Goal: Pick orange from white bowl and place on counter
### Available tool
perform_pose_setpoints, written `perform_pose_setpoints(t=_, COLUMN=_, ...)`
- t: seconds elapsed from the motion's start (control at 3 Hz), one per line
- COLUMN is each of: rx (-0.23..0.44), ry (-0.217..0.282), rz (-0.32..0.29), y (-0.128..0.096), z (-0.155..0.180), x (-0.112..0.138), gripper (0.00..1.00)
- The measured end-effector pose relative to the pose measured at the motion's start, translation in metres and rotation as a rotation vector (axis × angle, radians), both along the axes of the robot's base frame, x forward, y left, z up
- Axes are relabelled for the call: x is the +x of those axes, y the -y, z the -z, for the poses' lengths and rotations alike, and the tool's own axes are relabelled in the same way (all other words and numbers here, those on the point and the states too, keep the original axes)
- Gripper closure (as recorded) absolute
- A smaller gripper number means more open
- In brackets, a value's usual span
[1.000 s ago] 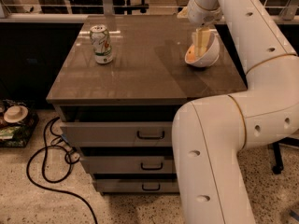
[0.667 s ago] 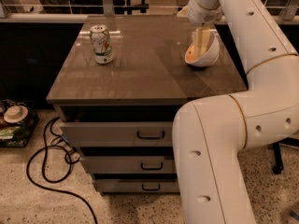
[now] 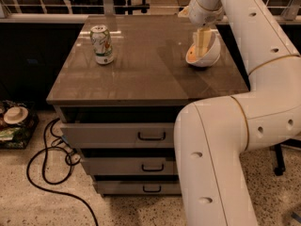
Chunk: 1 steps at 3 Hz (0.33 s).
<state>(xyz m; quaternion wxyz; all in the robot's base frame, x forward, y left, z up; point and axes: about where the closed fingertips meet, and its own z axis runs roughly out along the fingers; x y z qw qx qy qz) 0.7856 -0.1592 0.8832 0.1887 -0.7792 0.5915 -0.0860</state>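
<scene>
Gripper (image 3: 202, 44) hangs down inside the white bowl (image 3: 212, 55), orange (image 3: 192, 59) just below-left; its grip, can't tell.

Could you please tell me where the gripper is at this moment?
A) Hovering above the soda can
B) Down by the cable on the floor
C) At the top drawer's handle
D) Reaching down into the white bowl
D: the gripper points down into the white bowl on the right side of the counter, well away from the soda can.
</scene>
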Motion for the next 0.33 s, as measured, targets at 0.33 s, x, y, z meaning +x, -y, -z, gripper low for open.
perform_pose_setpoints(t=0.33, rx=0.000, ry=0.000, rz=0.000, y=0.0000, z=0.0000, x=0.0000, gripper=0.00)
